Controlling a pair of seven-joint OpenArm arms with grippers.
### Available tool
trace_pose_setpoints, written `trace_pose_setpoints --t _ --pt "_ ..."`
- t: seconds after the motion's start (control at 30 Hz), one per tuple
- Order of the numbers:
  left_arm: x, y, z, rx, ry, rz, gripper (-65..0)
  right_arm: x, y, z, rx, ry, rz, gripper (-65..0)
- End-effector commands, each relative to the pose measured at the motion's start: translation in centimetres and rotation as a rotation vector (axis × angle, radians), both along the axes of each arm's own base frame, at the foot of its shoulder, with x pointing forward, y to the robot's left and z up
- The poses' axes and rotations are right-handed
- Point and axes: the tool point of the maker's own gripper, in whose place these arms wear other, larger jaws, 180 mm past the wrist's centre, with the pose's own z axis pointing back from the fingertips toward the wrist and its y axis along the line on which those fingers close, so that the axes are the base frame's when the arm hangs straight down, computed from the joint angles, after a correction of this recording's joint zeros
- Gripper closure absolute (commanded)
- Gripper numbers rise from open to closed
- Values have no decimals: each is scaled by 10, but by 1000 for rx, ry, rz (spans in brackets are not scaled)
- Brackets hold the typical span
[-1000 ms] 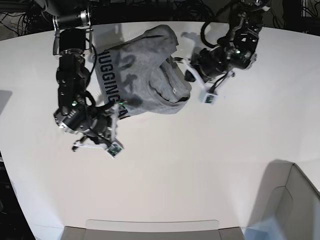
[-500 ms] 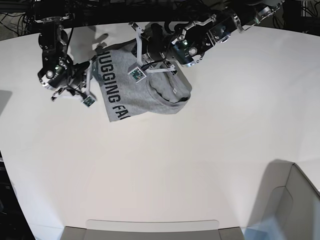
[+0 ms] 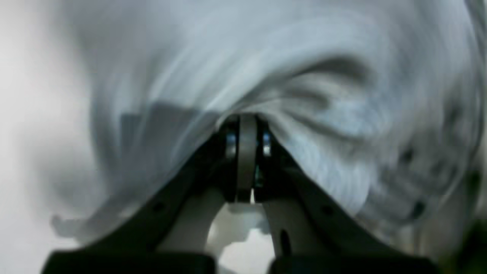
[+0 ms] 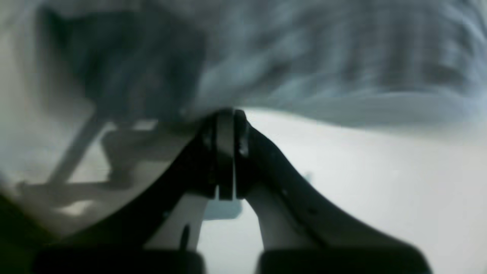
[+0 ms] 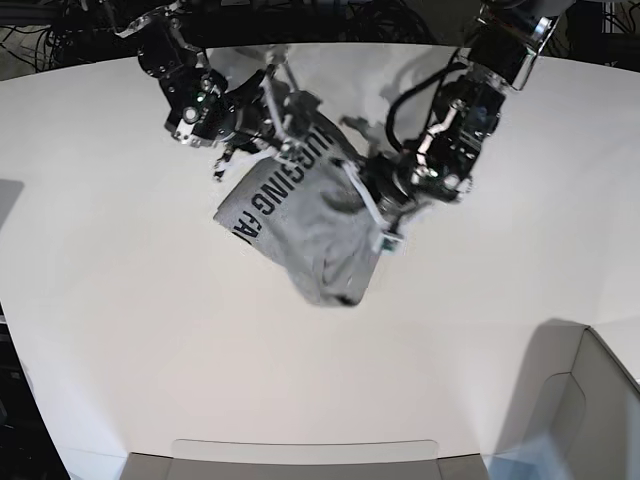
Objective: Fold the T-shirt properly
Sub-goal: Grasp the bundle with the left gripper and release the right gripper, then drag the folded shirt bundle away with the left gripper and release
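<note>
Left gripper (image 3: 246, 160) and right gripper (image 4: 225, 152) are both pinched closed on folds of the grey T-shirt (image 5: 300, 225), which hangs bunched between them over the far middle of the white table (image 5: 300, 380). Thin pinches may slip, dropping it crumpled.

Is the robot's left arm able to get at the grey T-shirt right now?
Likely yes: the left gripper looks already shut on a fold of the T-shirt, with nothing between them, though the wrist view is blurred.
</note>
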Motion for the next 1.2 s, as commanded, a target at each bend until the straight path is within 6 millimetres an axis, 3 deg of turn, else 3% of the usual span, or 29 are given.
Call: trace_pose_setpoints --t 0.0,0.13,0.23,0.33,0.43,0.53,0.63,0.77,0.9,1.1,1.17 --pt "16 1 17 -48 -47 30 0 -7 15 8 46 -10 46 0" --pt "48 10 44 -100 -146 110 0 -15 24 14 57 -21 92 0" --pt "53 7 56 -115 -185 106 0 -7 5 19 34 -51 56 0" --pt "47 -9 67 -160 -210 91 0 20 -36 28 10 -101 -101 0" --pt "45 -35 76 -224 -225 73 0 53 -96 41 -24 -163 -324 0" --pt "40 -65 78 -263 -229 27 0 68 -139 53 -50 -212 -464 0" --pt "35 -86 66 -258 -222 -23 0 69 -158 56 -78 -224 -496 0" --pt "53 -83 44 -245 -222 30 0 59 -161 50 -92 -201 -496 0" --pt "67 -54 11 -245 -192 186 0 53 -158 45 -89 -182 -493 0" --pt "46 -36 -43 -176 -66 227 0 50 -151 42 -68 -168 -499 0" --pt "30 -13 -65 -120 -17 239 0 51 -152 43 -70 -171 -501 0"
